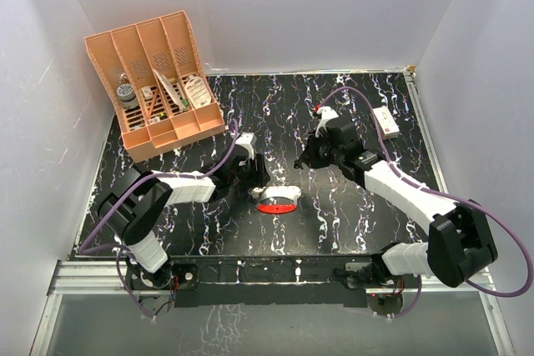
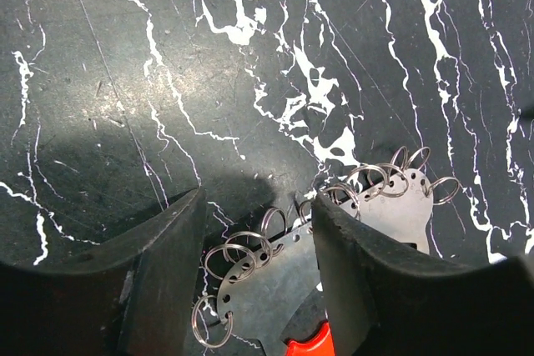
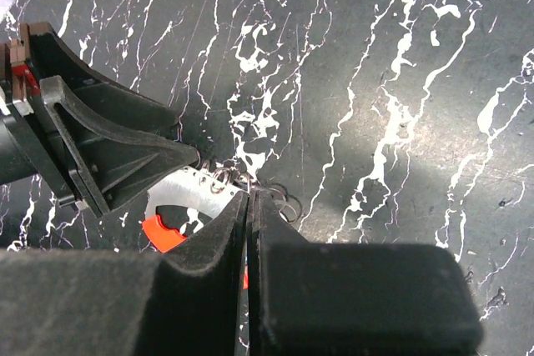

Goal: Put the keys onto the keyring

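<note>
black marble table (image 1: 350, 206) under everything; orange file organizer (image 1: 158, 81) back-left corner, stuff in slots; left gripper (image 1: 254, 181) down at table centre, jaws apart, not clamped on anything I can see; right gripper (image 1: 302, 161) just right of it, fingers (image 3: 275, 231) pressed fully together; keyring (image 1: 278, 199) flat on table mid-front, red crescent on near side, its edge between left fingers (image 2: 367, 264); small white box (image 1: 385, 122) far right; tiny split rings (image 2: 242, 248) along keyring rim
</note>
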`<control>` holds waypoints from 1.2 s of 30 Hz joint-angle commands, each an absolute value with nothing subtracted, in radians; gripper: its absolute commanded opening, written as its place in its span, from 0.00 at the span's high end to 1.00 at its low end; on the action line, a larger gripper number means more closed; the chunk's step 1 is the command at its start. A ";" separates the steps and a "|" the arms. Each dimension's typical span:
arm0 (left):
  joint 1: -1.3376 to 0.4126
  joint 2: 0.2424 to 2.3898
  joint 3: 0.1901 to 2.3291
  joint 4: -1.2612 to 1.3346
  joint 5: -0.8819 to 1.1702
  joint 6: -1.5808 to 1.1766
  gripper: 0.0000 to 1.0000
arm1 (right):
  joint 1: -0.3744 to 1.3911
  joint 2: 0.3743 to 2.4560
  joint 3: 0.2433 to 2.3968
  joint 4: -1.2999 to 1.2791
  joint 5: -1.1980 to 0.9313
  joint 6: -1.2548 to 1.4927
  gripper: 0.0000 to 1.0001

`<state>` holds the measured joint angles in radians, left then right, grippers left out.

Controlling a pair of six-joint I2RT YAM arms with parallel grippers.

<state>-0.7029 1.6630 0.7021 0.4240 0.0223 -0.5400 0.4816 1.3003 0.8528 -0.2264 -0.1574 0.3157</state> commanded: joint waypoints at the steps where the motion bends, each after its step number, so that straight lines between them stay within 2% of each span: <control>1: -0.729 1.692 0.733 0.333 -0.010 -0.505 0.51 | 0.467 1.260 0.836 -0.150 -0.185 0.310 1.00; 4: -0.752 1.714 0.753 0.298 -0.034 -0.491 0.58 | 0.462 1.260 0.829 -0.146 -0.190 0.311 1.00; 6: -0.777 1.724 0.763 0.276 -0.058 -0.475 0.59 | 0.462 1.260 0.829 -0.145 -0.193 0.309 1.00; 17: -0.824 1.713 0.721 0.233 -0.158 -0.473 0.60 | 0.460 1.267 0.812 -0.133 -0.212 0.314 1.00; 36: -0.823 1.604 0.649 0.231 -0.116 -0.492 0.58 | 0.458 1.258 0.806 -0.132 -0.219 0.317 1.00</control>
